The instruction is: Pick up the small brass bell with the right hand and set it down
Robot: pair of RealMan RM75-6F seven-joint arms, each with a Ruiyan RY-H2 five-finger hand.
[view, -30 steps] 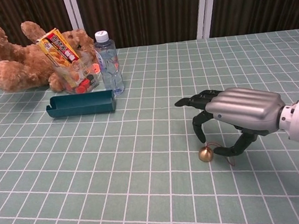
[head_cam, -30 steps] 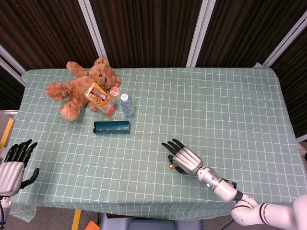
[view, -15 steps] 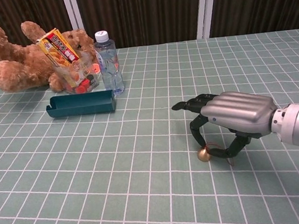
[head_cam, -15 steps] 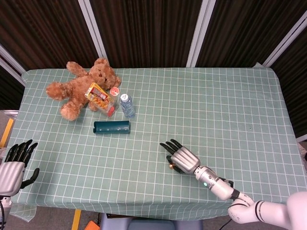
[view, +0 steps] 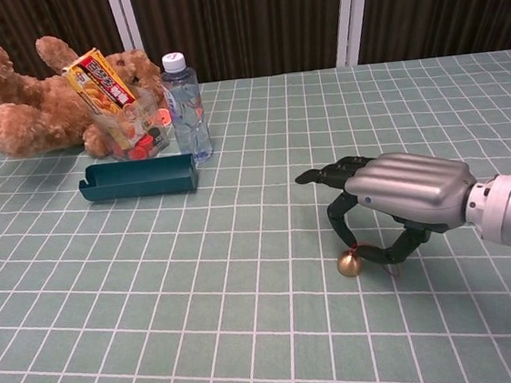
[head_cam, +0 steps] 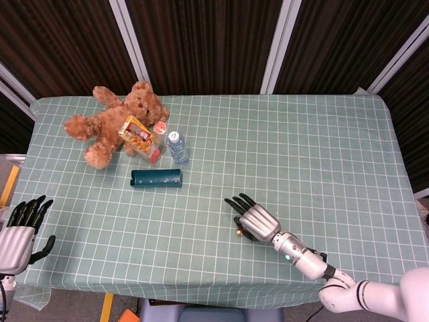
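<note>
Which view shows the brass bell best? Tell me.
The chest view: the brass bell sits in plain side profile on the tablecloth under the right robot hand. In the head view it is only a small gold speck beside that hand.

Right robot hand (head_cam: 255,221) over small brass bell (head_cam: 238,233) on checked tablecloth (head_cam: 301,154).

Bare tablecloth (head_cam: 301,154) surrounds the right hand (view: 402,196) (the teddy bear (head_cam: 114,124) cluster sits well apart).

Head view: high above the near edge, looking steeply down over the whole table (head_cam: 322,134).
Chest view: low, near, looking down at a slant across the table.
Shared: right hand (head_cam: 256,222), teddy (view: 36,105).
</note>
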